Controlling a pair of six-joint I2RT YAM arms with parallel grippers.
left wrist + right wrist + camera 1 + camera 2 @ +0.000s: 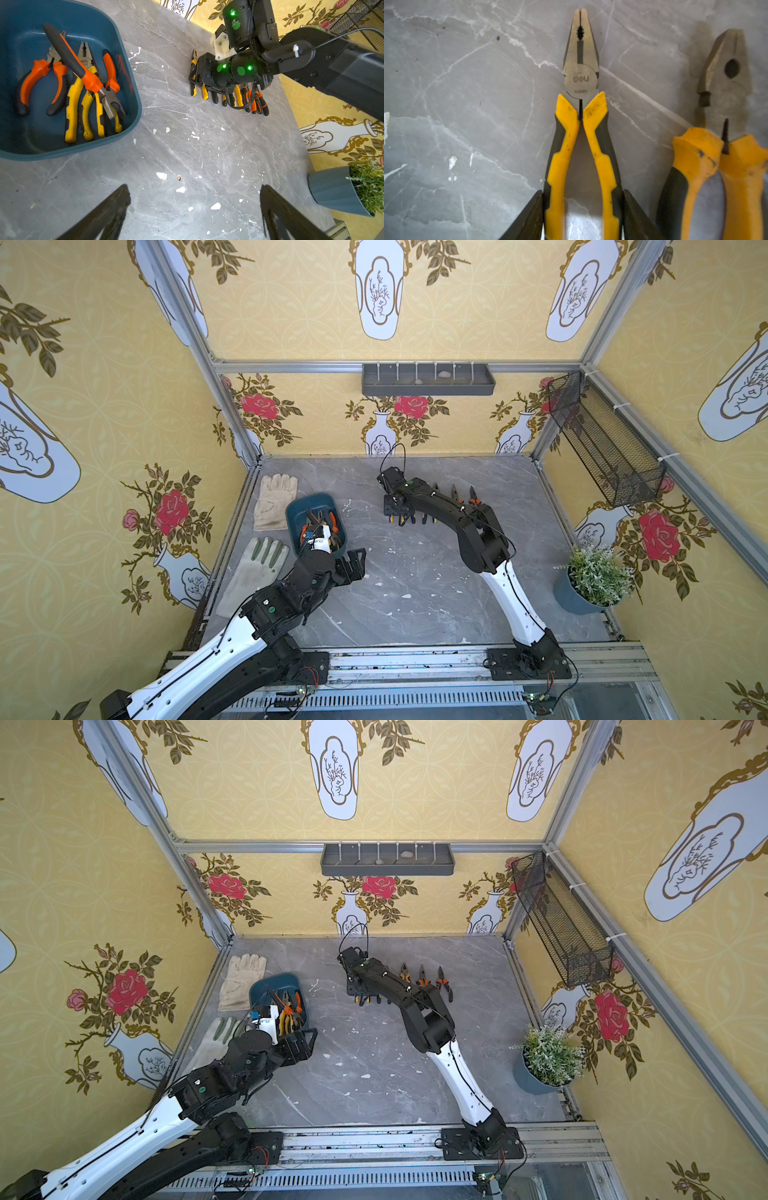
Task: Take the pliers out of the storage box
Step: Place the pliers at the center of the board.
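The job stood roughly half done. The dark teal, shallow plastic storage box (126, 68) sat toward the left side of the grey marble-patterned desk (415, 572). A jumble of pliers (83, 87) lay in it. By my count there were four, two with orange-and-black handles and two with yellow-and-black ones, with one orange pair lying diagonally on top. The overlap made the count uncertain.

Well apart from the box, toward the back right of the desk, a row of removed pliers (423, 977) lay side by side, dark metal noses pointing at the back wall. Three showed clearly beyond the right arm in a top view. Others were half hidden under it, so about five seemed out in all.

The right gripper (582, 194) was at the left end of that row. Its fingers (533, 209) were closed against the outer sides of both handles of a pair of yellow-and-black combination pliers (580, 79), just beside a worn yellow-handled neighbour (726, 83). Whether that pair rested on the desk or hung just over it could not be told.

The left gripper (195, 207) hovered over bare desk just beside the near corner of the box, its fingers spread wide and empty. What was left, as I judged it, was the tangled handful in the box, and the top orange pair looked the easiest to take.
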